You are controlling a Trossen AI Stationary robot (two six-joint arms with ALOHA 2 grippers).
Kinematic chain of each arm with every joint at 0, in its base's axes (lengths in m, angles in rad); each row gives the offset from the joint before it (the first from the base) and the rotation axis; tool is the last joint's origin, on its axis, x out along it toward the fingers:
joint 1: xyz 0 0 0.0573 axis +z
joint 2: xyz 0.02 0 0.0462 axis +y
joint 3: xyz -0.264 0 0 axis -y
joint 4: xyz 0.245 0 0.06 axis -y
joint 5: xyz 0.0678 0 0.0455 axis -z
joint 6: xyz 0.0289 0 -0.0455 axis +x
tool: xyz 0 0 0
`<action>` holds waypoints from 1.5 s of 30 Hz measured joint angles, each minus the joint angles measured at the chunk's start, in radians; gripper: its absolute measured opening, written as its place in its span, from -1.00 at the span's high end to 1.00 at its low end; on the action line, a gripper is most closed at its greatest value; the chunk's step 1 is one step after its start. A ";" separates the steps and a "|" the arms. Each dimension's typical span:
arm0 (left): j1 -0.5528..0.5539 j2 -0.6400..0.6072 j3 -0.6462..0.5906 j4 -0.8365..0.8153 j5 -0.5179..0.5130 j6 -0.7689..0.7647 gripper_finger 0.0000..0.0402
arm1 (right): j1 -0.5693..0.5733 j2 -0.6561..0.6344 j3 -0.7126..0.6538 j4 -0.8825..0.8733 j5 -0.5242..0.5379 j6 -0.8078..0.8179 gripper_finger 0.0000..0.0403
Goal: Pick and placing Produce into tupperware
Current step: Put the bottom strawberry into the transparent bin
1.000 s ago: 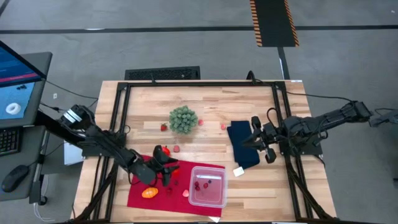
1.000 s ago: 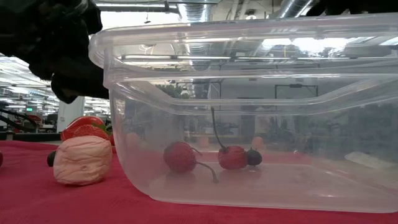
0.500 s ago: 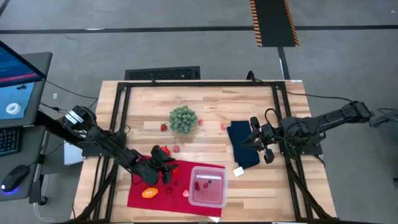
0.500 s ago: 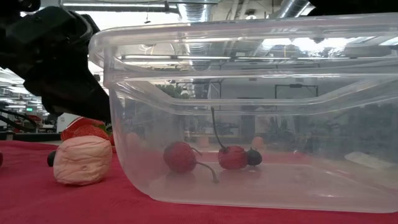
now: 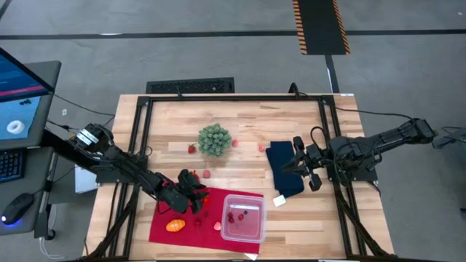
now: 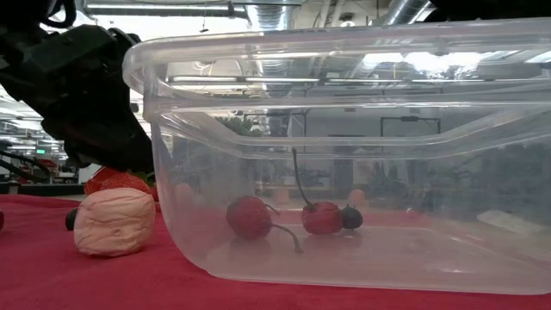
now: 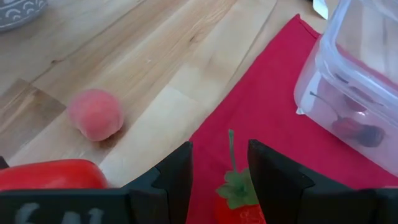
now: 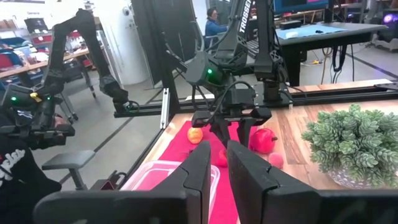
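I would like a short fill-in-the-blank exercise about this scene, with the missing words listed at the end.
1. The tupperware stands on a ___ cloth.
2. Inside the tupperware lie three red ___ with stems.
3. The left end effector is lowered over a ___ with a green leafy top.
4. The right end effector hovers over the dark ___ folded cloth.

Missing words: red; cherries; strawberry; blue

A light wooden table top (image 5: 240, 120) carries a green bushy ball plant (image 5: 215, 139) near its middle. A flat red cloth (image 5: 164, 231) lies at the near edge, and a dark blue folded cloth (image 5: 282, 175) lies to the right. A computer monitor (image 5: 18, 98) stands off the table's left side. A black keyboard (image 5: 191, 86) sits just beyond the far edge.
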 joint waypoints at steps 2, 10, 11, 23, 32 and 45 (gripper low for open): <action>0.000 0.000 0.000 0.001 0.001 0.002 0.29 | 0.000 0.000 0.000 0.000 0.000 0.000 0.62; 0.005 0.000 0.000 -0.016 0.016 0.025 0.42 | 0.000 0.000 0.000 0.000 0.000 0.000 0.62; 0.008 0.000 0.000 -0.016 0.019 0.028 0.46 | 0.000 0.000 0.000 0.000 0.000 0.000 0.62; 0.017 0.000 0.000 -0.003 0.010 0.125 0.98 | 0.000 0.001 0.000 -0.010 0.000 0.000 0.62; 0.017 -0.001 0.000 0.000 -0.040 0.154 1.00 | 0.000 0.001 0.000 -0.009 0.000 0.000 0.62; 0.011 -0.002 0.000 0.268 -0.069 0.441 1.00 | 0.000 0.001 0.000 -0.017 0.000 0.001 0.62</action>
